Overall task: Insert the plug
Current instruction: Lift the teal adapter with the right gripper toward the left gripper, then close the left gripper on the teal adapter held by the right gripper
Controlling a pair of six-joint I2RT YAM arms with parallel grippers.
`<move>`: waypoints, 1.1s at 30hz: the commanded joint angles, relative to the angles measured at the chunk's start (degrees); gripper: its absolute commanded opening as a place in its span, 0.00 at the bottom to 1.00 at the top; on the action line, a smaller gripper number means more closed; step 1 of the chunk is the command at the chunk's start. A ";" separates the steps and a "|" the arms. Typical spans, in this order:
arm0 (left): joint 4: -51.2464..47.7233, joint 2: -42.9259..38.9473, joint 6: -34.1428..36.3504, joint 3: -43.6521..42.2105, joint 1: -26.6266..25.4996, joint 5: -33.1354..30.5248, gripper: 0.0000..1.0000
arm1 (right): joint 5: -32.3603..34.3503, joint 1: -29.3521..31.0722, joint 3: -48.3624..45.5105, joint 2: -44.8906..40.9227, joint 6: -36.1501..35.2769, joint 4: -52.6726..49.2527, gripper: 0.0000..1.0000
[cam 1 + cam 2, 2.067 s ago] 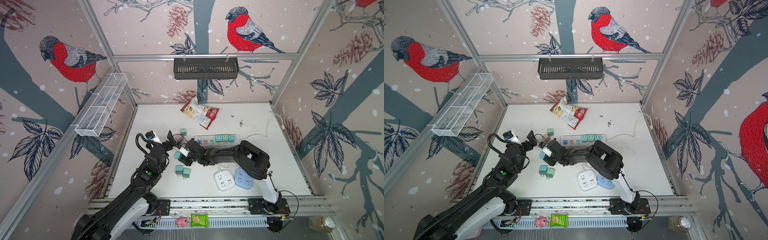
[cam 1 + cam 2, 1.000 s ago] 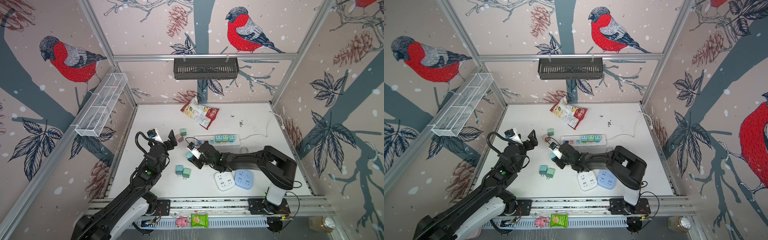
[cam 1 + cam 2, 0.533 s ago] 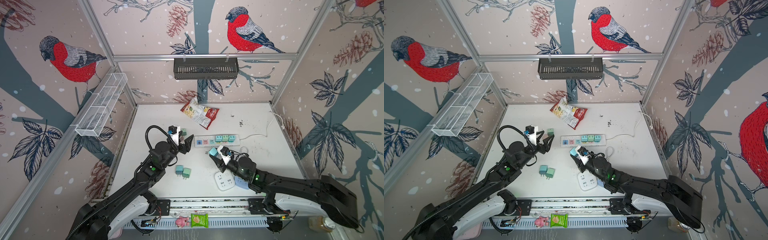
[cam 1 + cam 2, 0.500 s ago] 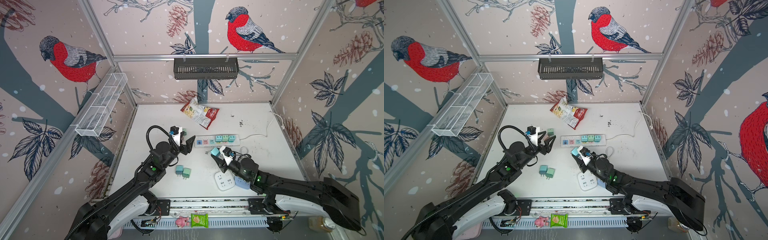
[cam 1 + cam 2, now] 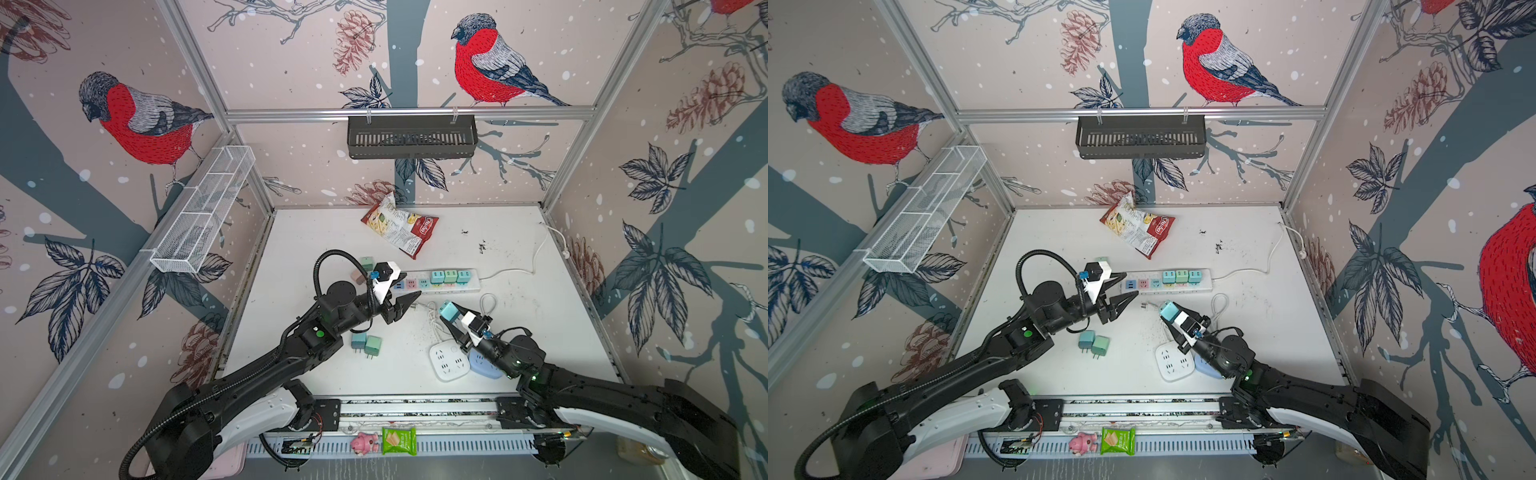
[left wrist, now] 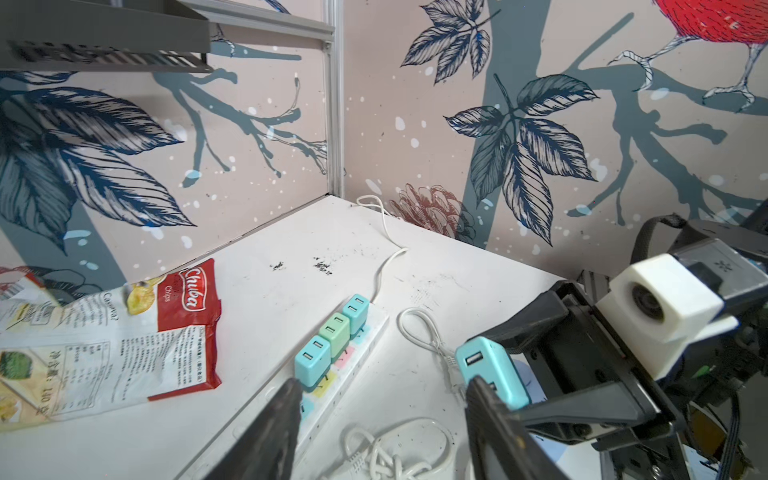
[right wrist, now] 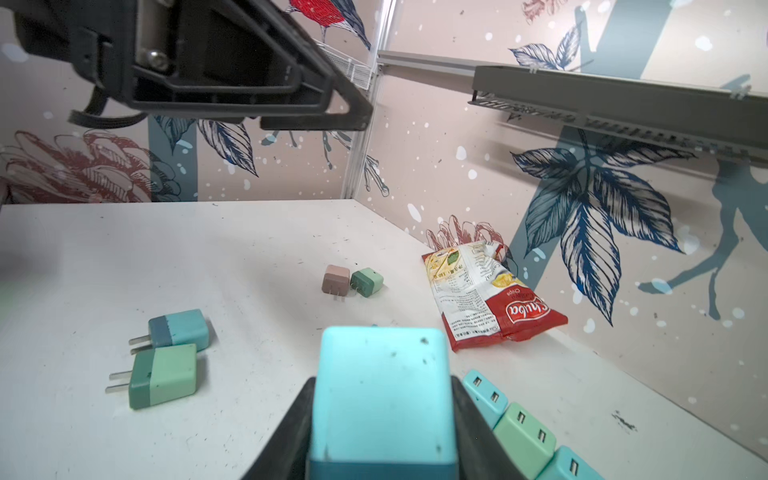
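Swung back from its reach across the table [image 5: 536,332], the right gripper [image 5: 453,318] now sits right of centre with the light-blue charger plug [image 5: 448,311] lifted clear of the surface; the left gripper [image 5: 1130,284] has come forward over the left end of the white power strip [image 5: 474,286] and its jaws have narrowed, though in the left wrist view they stand apart with nothing between them; so the pick-up looks done and the task is at the carry, with insertion not yet begun.

Right gripper: closed on the plug, its fingers [image 7: 295,428] flat against either side; the plug's USB-port face [image 6: 473,358] points out past the fingertips and its darker band lies toward the palm; the prongs are hidden, but I judge that they face back into the gripper, which would make a straight push into the strip awkward and a handover or re-grip likely.

Outward from there: the plug hangs in the air on the robot's side of the strip, near the left gripper's fingertip but apart from it in both top views; beyond it the free coloured sockets [image 5: 411,284] lie between the left gripper and the three plugs already seated [image 5: 451,275]; two loose plugs [image 5: 365,345] lie flat on the table, well to the left of the held one.
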 commanded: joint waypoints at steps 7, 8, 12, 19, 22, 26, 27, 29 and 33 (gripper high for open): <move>-4.49 6.93 2.73 5.50 -1.19 8.06 0.61 | -1.36 0.43 -3.49 -1.69 -9.21 6.88 0.02; -5.24 8.00 2.52 6.45 -1.33 8.87 0.61 | -1.71 0.40 -3.65 -1.68 -9.63 6.98 0.02; -6.89 11.12 2.46 8.90 -2.05 11.71 0.60 | -2.00 0.47 -4.43 -1.51 -10.60 8.09 0.01; -11.84 14.94 5.32 12.76 -5.27 13.27 0.61 | -0.34 0.47 -4.47 -0.56 -10.85 8.98 0.01; -13.68 17.07 6.15 14.58 -6.57 14.09 0.61 | -0.07 0.47 -4.47 0.21 -10.83 9.54 0.02; -16.06 19.75 6.90 16.69 -7.50 13.60 0.62 | 0.43 0.50 -3.94 1.45 -10.77 9.85 0.01; -16.43 20.37 6.99 17.15 -7.60 13.77 0.62 | 0.46 0.47 -3.98 1.70 -10.71 10.20 0.02; -17.11 21.41 6.91 17.94 -7.61 13.91 0.60 | 0.63 0.53 -3.86 2.35 -10.68 10.70 0.02; -17.66 22.63 6.90 18.67 -7.86 14.11 0.54 | 1.46 0.51 -3.35 3.63 -10.70 10.75 0.01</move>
